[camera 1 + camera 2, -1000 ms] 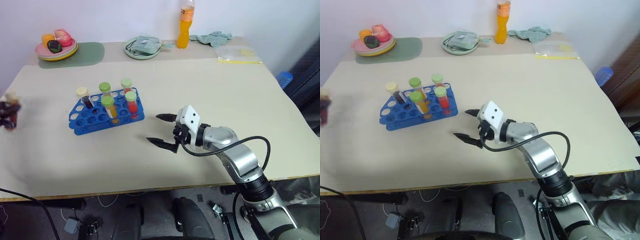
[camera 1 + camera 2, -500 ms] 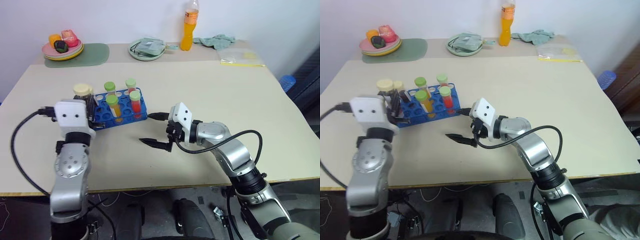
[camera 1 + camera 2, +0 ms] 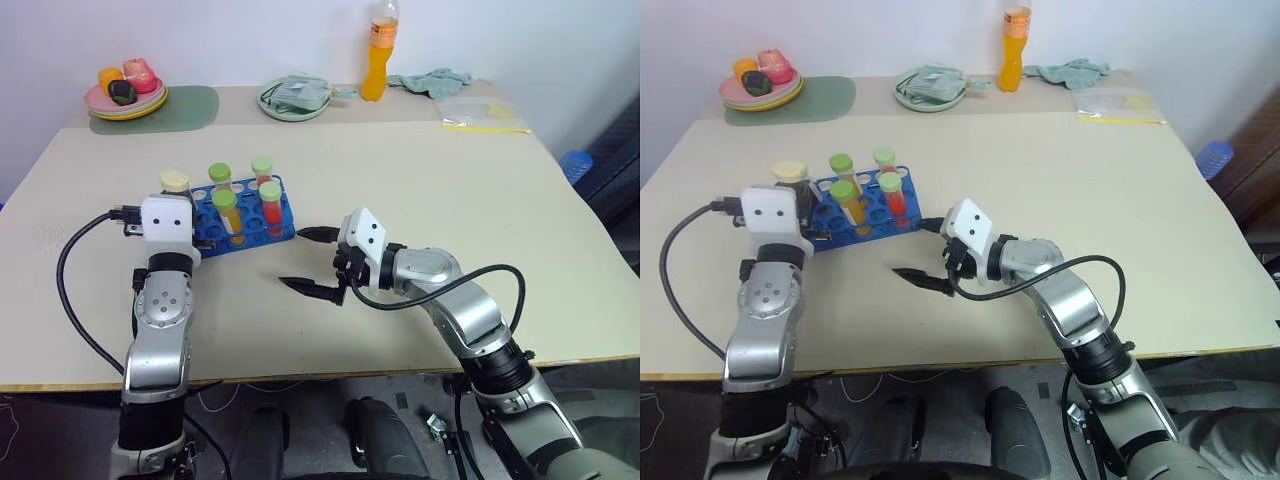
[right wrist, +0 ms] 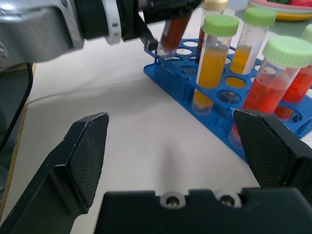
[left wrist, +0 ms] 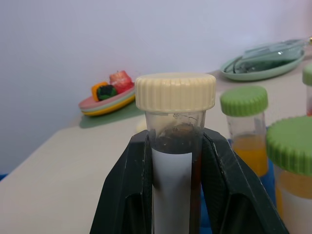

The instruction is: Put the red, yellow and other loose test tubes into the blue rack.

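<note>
Your left end effector grips the dark cream-capped tube. Line it over an empty blue rack hole; right end effector waits open.

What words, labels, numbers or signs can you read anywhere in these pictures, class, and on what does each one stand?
No text can be read.
White label on the cream-capped tube in the left claw: blank on the side shown.
Graduation marks on a green-capped tube in the blue rack: no numbers legible.
Label on the orange bottle: too small to read.
</note>
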Controlling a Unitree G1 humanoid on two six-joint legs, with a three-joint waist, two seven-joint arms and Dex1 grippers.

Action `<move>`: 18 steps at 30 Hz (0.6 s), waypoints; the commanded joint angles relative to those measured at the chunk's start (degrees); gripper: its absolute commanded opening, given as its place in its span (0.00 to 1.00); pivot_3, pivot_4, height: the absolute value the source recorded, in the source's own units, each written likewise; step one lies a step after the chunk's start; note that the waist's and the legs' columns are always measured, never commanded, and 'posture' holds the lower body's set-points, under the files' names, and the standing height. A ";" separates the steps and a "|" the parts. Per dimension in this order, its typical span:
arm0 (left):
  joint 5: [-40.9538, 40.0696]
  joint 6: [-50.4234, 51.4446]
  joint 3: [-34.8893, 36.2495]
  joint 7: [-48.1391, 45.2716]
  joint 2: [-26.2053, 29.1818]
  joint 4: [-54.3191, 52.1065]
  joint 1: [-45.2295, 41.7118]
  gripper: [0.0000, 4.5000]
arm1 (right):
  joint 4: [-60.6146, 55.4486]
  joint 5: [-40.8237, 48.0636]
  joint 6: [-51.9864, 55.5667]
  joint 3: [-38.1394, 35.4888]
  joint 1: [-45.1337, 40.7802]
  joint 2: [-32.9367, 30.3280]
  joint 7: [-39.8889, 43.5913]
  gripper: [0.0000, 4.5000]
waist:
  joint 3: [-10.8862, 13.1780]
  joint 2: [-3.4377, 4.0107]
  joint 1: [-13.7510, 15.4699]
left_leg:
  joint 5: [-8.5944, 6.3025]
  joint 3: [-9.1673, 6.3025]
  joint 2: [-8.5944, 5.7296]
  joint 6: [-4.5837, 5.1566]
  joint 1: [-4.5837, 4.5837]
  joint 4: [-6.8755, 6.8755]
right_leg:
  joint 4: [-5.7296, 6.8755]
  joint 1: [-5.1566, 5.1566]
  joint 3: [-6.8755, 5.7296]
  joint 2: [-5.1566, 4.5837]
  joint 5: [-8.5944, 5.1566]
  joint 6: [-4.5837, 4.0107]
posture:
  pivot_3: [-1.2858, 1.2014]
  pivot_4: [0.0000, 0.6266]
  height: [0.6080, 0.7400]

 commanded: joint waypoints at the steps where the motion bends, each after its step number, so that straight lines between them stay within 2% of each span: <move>1: -2.22 -2.32 1.70 -0.51 -0.49 0.70 -1.88 0.17 | -2.63 0.30 -0.01 -0.26 0.04 0.29 -0.42 1.00 | 0.00 0.00 0.02 | 0.00 0.00 0.00 0.00 0.00 0.00 | 0.00 0.00 0.00 0.00 0.00 0.00 | 0.52 0.24 1.00; 11: -6.12 -2.53 2.93 -0.03 -4.56 1.54 -1.19 0.17 | -2.79 0.42 -0.02 -0.09 0.05 0.32 -0.56 1.00 | 0.00 0.00 0.03 | 0.00 0.00 0.00 0.00 0.00 0.00 | -0.01 0.00 0.00 -0.02 0.00 0.00 | 0.52 0.24 1.00; 17: -5.20 -9.05 2.00 0.03 -4.42 4.57 -0.29 0.17 | -2.54 0.44 -0.19 -0.03 -0.09 0.35 -0.32 1.00 | 0.00 0.00 0.04 | 0.00 0.01 -0.01 0.00 0.00 0.01 | -0.01 0.00 0.01 -0.01 0.00 0.00 | 0.52 0.24 1.00; 18: -5.58 -9.92 1.92 -0.20 -4.68 5.13 0.00 0.28 | -2.49 0.43 -0.21 -0.03 -0.13 0.35 -0.30 1.00 | 0.00 0.00 0.04 | 0.00 0.01 -0.01 0.00 0.00 0.01 | -0.01 0.00 0.00 -0.02 0.00 0.00 | 0.52 0.24 1.00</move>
